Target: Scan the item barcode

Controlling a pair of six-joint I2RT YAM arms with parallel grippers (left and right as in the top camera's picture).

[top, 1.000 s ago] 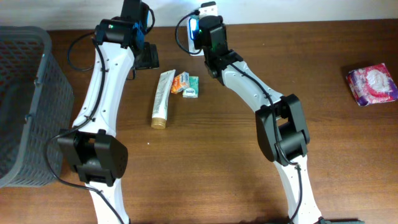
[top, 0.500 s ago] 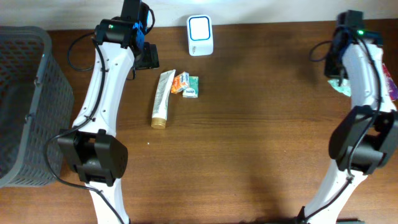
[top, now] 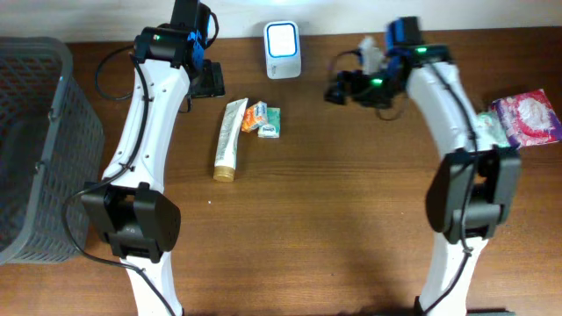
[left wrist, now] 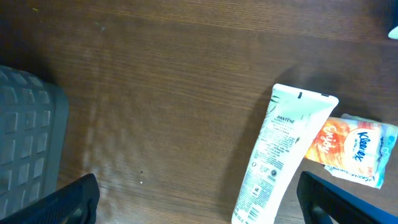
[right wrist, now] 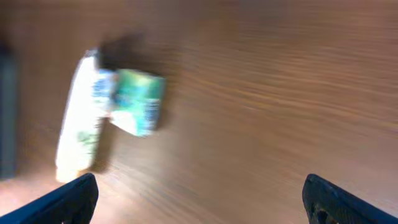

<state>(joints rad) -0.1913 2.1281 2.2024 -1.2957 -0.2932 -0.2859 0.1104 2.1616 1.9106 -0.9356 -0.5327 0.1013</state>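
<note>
A white tube (top: 230, 139) lies on the brown table, with a small orange tissue pack (top: 262, 119) and a green one at its upper right. The white scanner (top: 283, 39) stands at the back edge. My left gripper (top: 208, 83) hovers open just left of the tube's top. In the left wrist view, the tube (left wrist: 280, 155) and packs (left wrist: 354, 149) lie ahead of that gripper (left wrist: 199, 202), which holds nothing. My right gripper (top: 341, 90) hangs open and empty right of the scanner. Its wrist view is blurred and shows the tube (right wrist: 78, 130) and packs (right wrist: 140, 102) far from the gripper (right wrist: 199, 199).
A dark grey mesh basket (top: 35, 132) fills the left side and also shows in the left wrist view (left wrist: 28, 149). A pink packet (top: 527, 118) lies at the far right, with a pale green item (top: 492, 132) beside it, partly behind my right arm.
My right arm swung from the scanner to the far right, then back toward the middle. Its jaws went from shut to open. The left arm has not moved.
</note>
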